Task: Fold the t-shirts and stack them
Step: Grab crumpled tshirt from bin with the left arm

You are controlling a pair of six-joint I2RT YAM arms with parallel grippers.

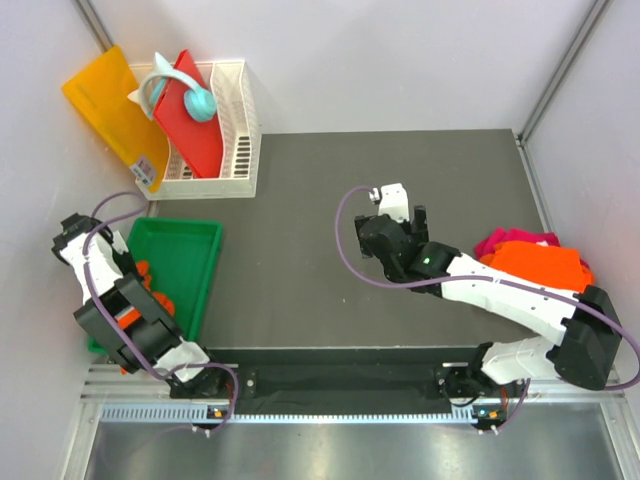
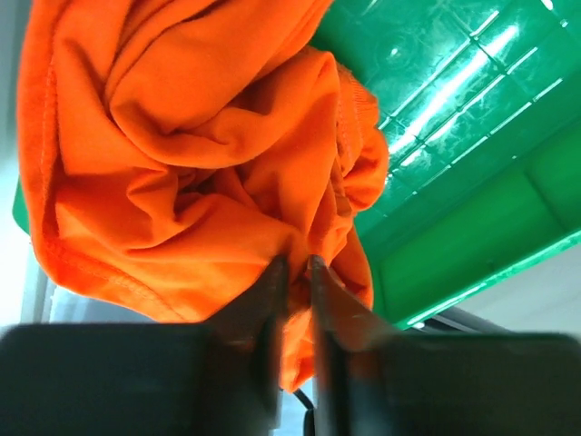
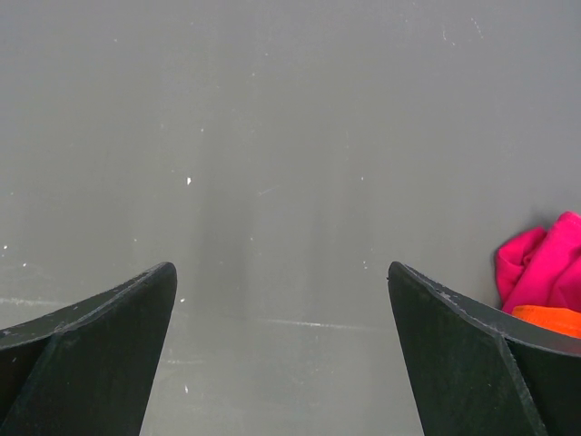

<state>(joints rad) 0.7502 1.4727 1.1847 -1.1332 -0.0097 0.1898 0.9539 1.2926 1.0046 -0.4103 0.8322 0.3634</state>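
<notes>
Our left gripper (image 2: pixel 295 265) is almost closed, and it pinches a fold of a crumpled orange t-shirt (image 2: pixel 182 154) between its two fingers. That shirt sits all bunched up in the green tray (image 2: pixel 454 227) at the left side of the tabletop (image 1: pixel 300 260). From above, the left arm hides most of it and only small bits of orange peek out. Our right gripper (image 3: pixel 281 272) is wide open and holds nothing. It hangs over the bare middle of the tabletop, with its fingers far apart. Two more shirts lie folded in a stack at the right edge, partly under the right arm: a pink t-shirt (image 1: pixel 515 238) and a second orange t-shirt (image 1: pixel 535 262) lying on top of it. These two shirts look folded and stacked already, so we think the job is well under way. The step in hand looks like getting another shirt out of the tray. Next, we think the left gripper has to lift the cloth high enough to clear the tray wall and then carry it over to the open middle. The pinch is on one small fold, so the rest of the shirt will dangle and may drag or catch on the tray. Once the shirt is over the middle, the right gripper can close on another edge. Then the two can pull the shirt out flat before any folding.
</notes>
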